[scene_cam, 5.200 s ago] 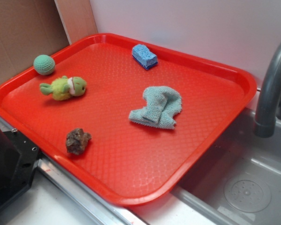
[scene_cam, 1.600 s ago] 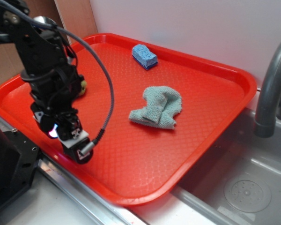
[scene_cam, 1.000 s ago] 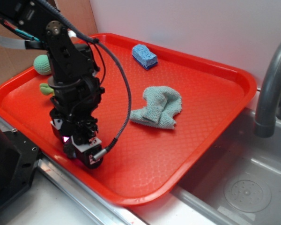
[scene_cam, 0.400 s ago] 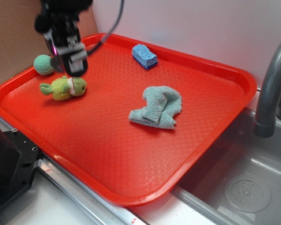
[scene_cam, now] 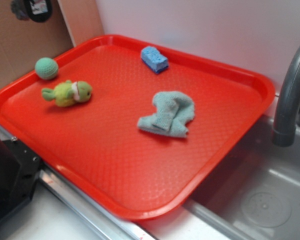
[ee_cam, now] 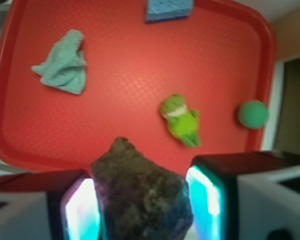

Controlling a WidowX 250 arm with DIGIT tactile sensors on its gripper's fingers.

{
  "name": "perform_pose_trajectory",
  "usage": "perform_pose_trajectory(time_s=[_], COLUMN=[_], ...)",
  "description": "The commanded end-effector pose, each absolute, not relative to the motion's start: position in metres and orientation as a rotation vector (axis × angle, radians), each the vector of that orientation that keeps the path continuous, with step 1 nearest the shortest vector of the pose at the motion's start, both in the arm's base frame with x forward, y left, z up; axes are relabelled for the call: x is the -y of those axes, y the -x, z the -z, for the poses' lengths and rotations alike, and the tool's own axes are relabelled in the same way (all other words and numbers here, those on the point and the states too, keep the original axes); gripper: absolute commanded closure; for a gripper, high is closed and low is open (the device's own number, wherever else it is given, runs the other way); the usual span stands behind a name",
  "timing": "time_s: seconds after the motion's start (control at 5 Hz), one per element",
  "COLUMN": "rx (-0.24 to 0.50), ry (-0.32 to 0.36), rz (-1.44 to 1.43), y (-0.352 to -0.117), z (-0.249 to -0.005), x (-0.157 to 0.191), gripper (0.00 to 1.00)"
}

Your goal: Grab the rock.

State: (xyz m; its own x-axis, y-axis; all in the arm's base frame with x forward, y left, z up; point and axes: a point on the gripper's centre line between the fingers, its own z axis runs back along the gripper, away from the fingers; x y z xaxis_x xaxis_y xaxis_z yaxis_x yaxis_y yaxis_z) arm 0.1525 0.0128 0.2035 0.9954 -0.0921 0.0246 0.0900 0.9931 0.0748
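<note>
Rock (ee_cam: 140, 197) sits clamped between our gripper (ee_cam: 142, 202) fingers, filling the bottom of the wrist view, high above the tray; in the exterior view it does not show on the tray at all, and only a dark scrap of the gripper (scene_cam: 32, 9) peeks in at the far left corner. So we judge the grab as made. The two pads (ee_cam: 82, 207) press its left and right flanks, glowing cyan where they meet the stone.

We read the lump as hard, dense and unyielding, with a rough jagged skin that should bite well into the pads and resist slipping. Its uneven faces are the risk: a hold on two slanted facets could let it twist or pop out. We would favour the widest, most parallel sides across its middle, which is about where the pads sit now, though blur keeps us from telling how deep it is seated.

Below us lies the red tray (ee_cam: 125, 75). The yellow-green plush toy (ee_cam: 181, 120) rests near its middle in the wrist view, the green ball (ee_cam: 253, 114) to the right by the rim, the light blue cloth (ee_cam: 64, 63) crumpled to the left, and the blue sponge (ee_cam: 168, 10) at the top edge. In the exterior view a grey faucet (scene_cam: 290, 95) stands at the right over a sink (scene_cam: 260, 195).
</note>
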Motion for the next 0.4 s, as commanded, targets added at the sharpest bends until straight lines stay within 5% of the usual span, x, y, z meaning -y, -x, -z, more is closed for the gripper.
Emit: perform_pose_trajectory(time_s=[0.0,0.2], rx=[0.148,0.118], ry=[-0.123,-0.08], rz=[-0.15,-0.12], y=[-0.1407,-0.142], z=[-0.2132,-0.2058], x=[-0.03,-0.0291], gripper=[1.0,1.0])
